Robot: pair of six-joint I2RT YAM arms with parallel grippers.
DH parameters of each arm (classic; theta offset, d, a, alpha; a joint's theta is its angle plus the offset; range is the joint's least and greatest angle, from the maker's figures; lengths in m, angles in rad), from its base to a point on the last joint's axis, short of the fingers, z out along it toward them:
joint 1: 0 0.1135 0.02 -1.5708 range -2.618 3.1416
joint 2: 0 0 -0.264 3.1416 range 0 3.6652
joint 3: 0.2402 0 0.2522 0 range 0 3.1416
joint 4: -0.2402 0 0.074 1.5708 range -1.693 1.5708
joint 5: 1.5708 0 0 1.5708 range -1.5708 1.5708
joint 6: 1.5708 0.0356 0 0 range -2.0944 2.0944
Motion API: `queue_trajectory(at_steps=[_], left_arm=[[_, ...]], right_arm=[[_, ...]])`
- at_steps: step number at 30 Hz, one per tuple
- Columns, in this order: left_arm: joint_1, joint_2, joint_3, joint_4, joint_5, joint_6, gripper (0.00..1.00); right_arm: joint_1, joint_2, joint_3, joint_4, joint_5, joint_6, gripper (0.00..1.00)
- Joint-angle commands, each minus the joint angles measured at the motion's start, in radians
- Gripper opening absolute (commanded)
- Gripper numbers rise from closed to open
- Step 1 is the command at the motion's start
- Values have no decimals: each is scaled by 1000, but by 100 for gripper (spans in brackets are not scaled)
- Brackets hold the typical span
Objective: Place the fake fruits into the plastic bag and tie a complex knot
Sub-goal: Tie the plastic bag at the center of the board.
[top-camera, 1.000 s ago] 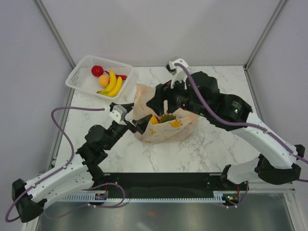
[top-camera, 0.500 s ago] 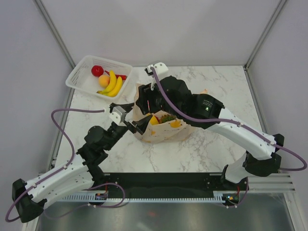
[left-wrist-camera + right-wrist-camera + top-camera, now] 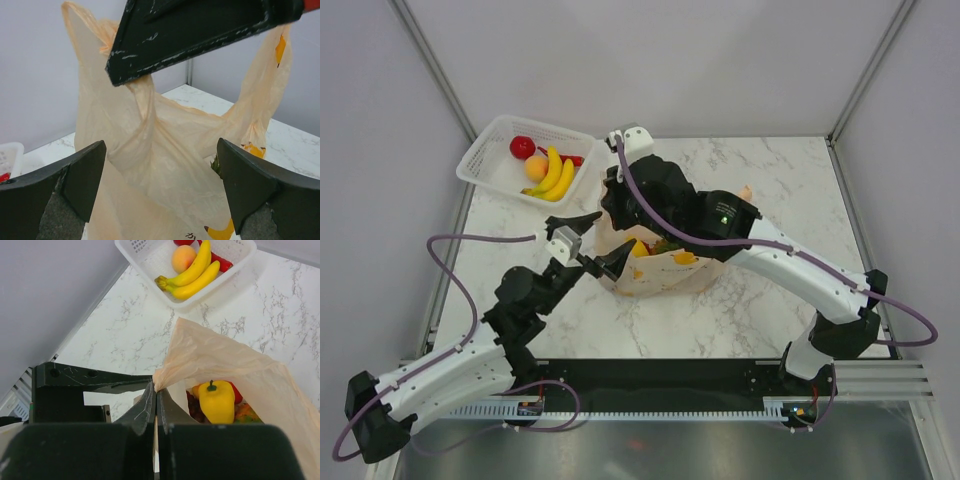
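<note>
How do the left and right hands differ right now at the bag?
The left hand stands wide open; the right hand is shut. The left hand grips nothing, with the plastic bag just ahead of it; the right hand pinches the bag's upper edge. Both are at the same bag.

From my seat the overhead view was bright and even, with soft light from above leaving only faint shadows on the bench (image 3: 760,300). On the left wrist camera the plastic bag (image 3: 95,120) glowed through, thin and backlit, while the left claw (image 3: 161,175) looked soft up close. The right claw (image 3: 156,392) sat dark and blurred in its own view; the bananas (image 3: 192,272) carried a slight sheen.
</note>
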Motion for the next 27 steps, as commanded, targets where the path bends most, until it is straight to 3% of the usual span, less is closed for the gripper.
queue_trajectory(at_steps=[1, 7, 14, 27], left_arm=[[1, -5, -47, 166, -42, 71, 100], [1, 86, -46, 321, 22, 161, 100], [1, 193, 7, 484, 1, 226, 100], [-2, 120, 3, 479, -16, 235, 100]], right_arm=[[0, -70, 8, -7, -1, 24, 0], [0, -105, 17, -66, -74, 47, 0], [0, -114, 31, -119, -76, 55, 0], [0, -113, 36, -124, -51, 61, 0]])
